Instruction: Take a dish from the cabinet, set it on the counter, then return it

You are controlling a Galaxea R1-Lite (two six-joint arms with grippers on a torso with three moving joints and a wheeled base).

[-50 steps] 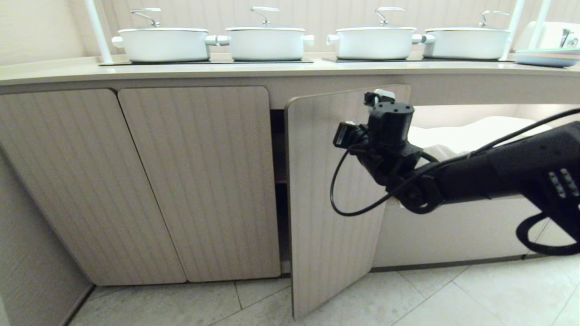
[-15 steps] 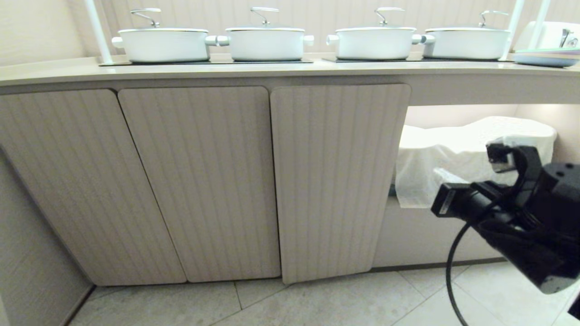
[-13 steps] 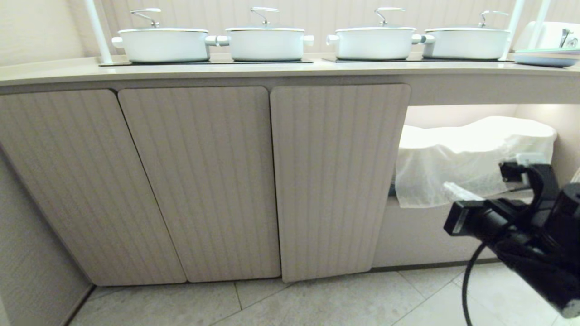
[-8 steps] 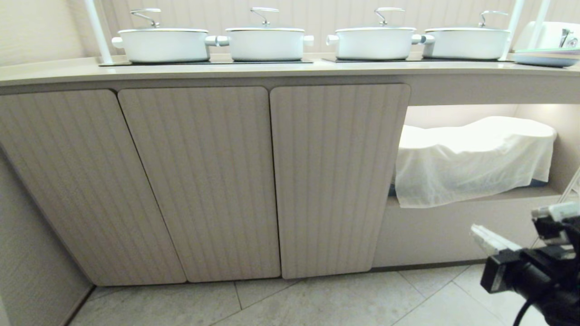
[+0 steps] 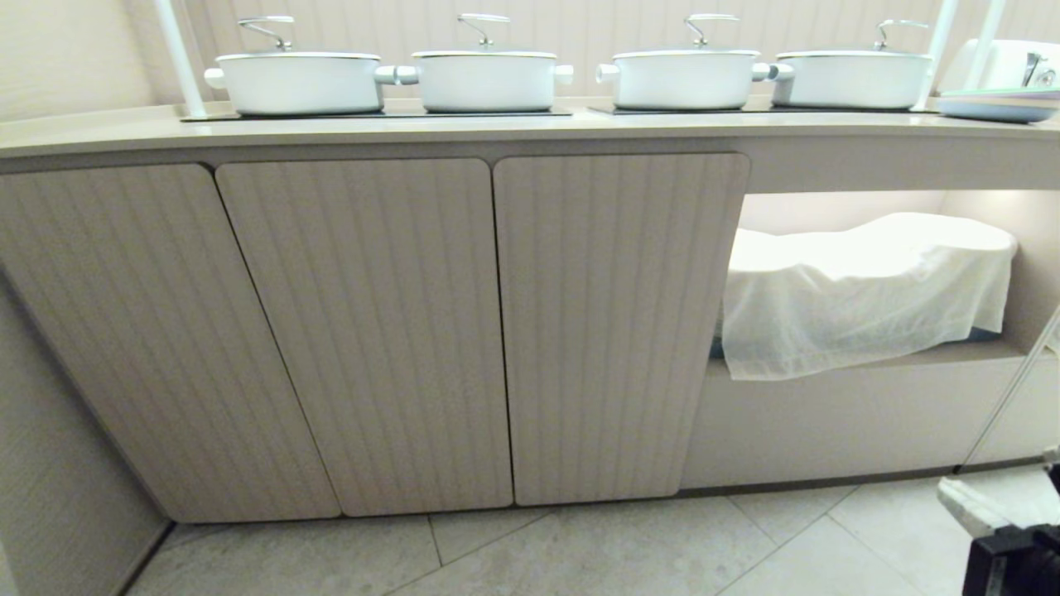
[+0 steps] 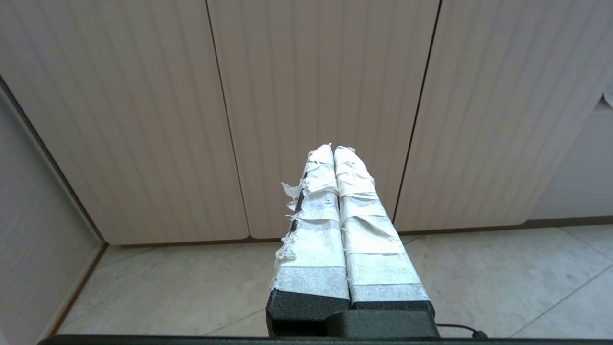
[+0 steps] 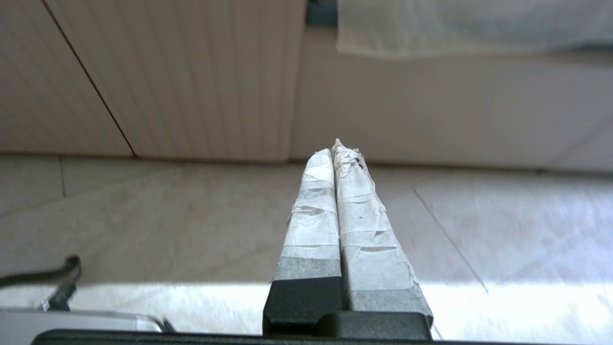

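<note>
The cabinet [image 5: 617, 331] is the rightmost of three fluted beige doors, and it stands closed flush under the cream counter [image 5: 497, 126]. No dish shows; it is hidden. My right gripper [image 5: 961, 497] sits low at the bottom right corner of the head view, over the floor tiles and well clear of the door. Its taped fingers [image 7: 311, 211] are pressed together, shut on nothing, with the cabinet door [image 7: 206, 72] ahead and to the left of them. My left gripper [image 6: 334, 149] is parked low, shut and empty, facing the doors [image 6: 316, 96].
Several white lidded pots [image 5: 484, 79] stand on black hob panels along the counter. Pale stacked plates [image 5: 994, 108] sit at its far right. A white cloth [image 5: 861, 290] drapes over something in the open niche right of the cabinet. Grey floor tiles [image 5: 662, 546] lie below.
The cabinet door, ajar three seconds ago, is now shut flush. My right arm has dropped down and to the right, almost out of the head view. The left arm has not moved.
</note>
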